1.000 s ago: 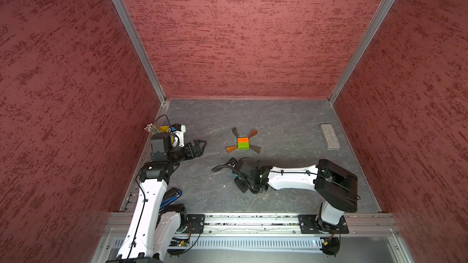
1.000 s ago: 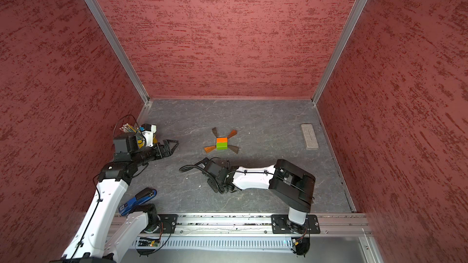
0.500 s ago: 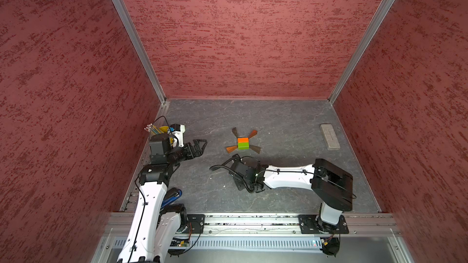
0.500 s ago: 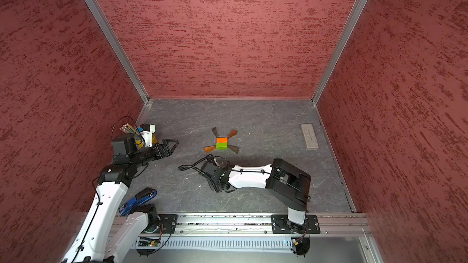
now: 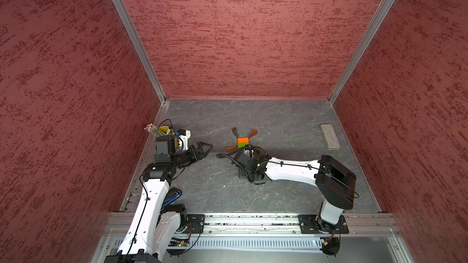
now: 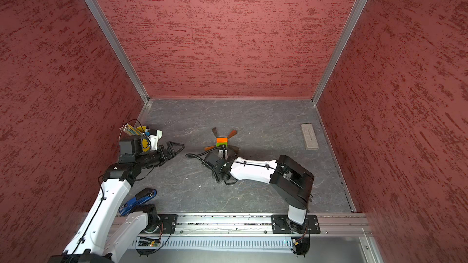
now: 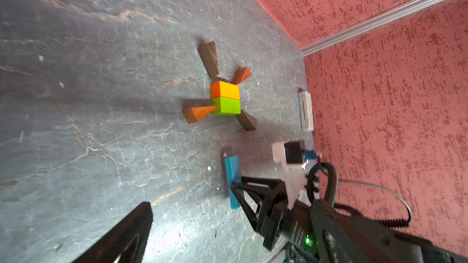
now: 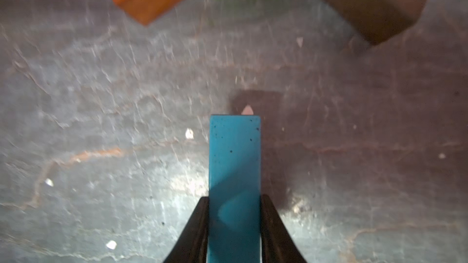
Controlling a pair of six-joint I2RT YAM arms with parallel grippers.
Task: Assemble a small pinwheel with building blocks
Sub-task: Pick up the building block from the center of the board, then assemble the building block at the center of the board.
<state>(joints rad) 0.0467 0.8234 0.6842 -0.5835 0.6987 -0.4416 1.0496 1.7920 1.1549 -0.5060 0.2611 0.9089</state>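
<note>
On the floor, hub: orange block (image 7: pixel 225 90) and green block (image 7: pixel 226 106) lie side by side, touching, near the middle of the grey floor (image 5: pixel 278 122).
Wedges: four fan out from the hub's corners, thin ends inward. A dark wedge (image 7: pixel 209 58) and an orange-brown wedge (image 7: pixel 241 75) sit at the orange block; a second orange-brown one (image 7: pixel 198 114) and a second dark one (image 7: pixel 246 120) sit at the green block.
Bar: the blue bar (image 8: pixel 234 163) is near the hub on the green block's side. Its free end points at the green block across a clear gap, between the two nearer wedges. It seems to lie flat and low, but the blur hides whether it touches the floor.
Right gripper (image 8: pixel 234 199): jaws are closed narrowly on the bar's middle, one finger on each long side.
Left gripper (image 5: pixel 206 151): jaws are spread wide and hold nothing; it is well apart from the hub, toward the left wall.
Cup (image 5: pixel 164 131): yellow, holding pencils, just behind the left wrist.
Slab (image 5: pixel 329 137): grey, flat on the floor near the right wall.
</note>
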